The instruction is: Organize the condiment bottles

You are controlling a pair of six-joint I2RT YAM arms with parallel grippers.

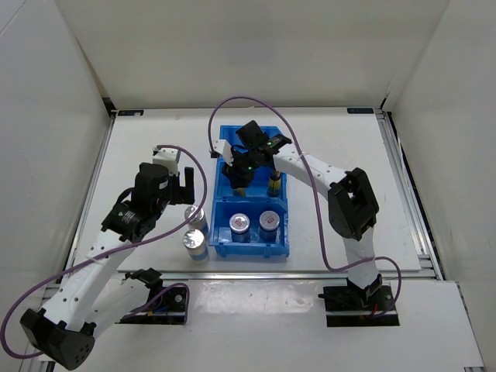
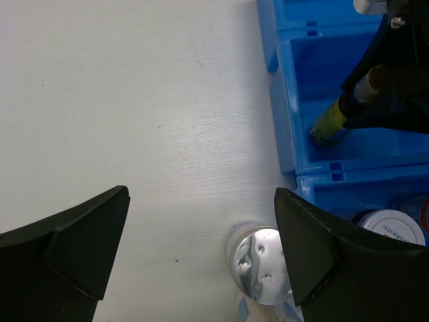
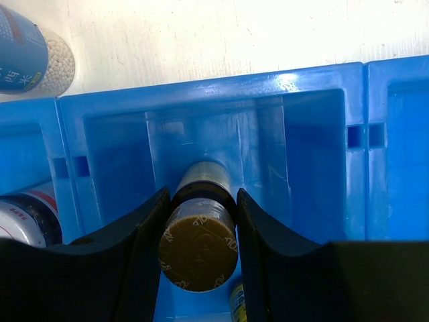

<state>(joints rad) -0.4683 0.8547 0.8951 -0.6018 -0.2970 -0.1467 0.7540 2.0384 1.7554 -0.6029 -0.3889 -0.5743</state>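
Amber bottle (image 3: 198,251): pinched in my right gripper (image 3: 201,218), one pad on each side of the brown cap and neck, jaws narrow around it. It hangs in the middle compartment of the blue bin (image 3: 214,87), left half, base low toward the floor. Can't tell if it's touching down. The left wrist view shows it leaning a bit, not plumb.

Handling, my read:
- Looks like glass: rigid, no give under squeeze, breaks if dropped.
- Slim and tall, so it tips easily. Needs to be square before I let go.
- Label and body look slick. The cap looks like the better hold, and that's where I have it.
- Probably light, so moderate squeeze is enough.

Second amber bottle (image 1: 274,184) stands upright in the same compartment, right half, just beside mine. A sideways swing could knock it.

Two jars (image 1: 240,225) (image 1: 269,221) sit in the near compartment, side by side.

Two shakers (image 1: 196,217) (image 1: 195,244) stand on the table (image 1: 139,155), outside the bin, near its left wall. They're wider, with smooth silver caps. I'd take them round the body below the cap.

Left gripper (image 2: 201,201): jaws spread wide, holding nothing, above the table by the shaker farther from my bases. That shaker sits under my right-hand finger, not centred.
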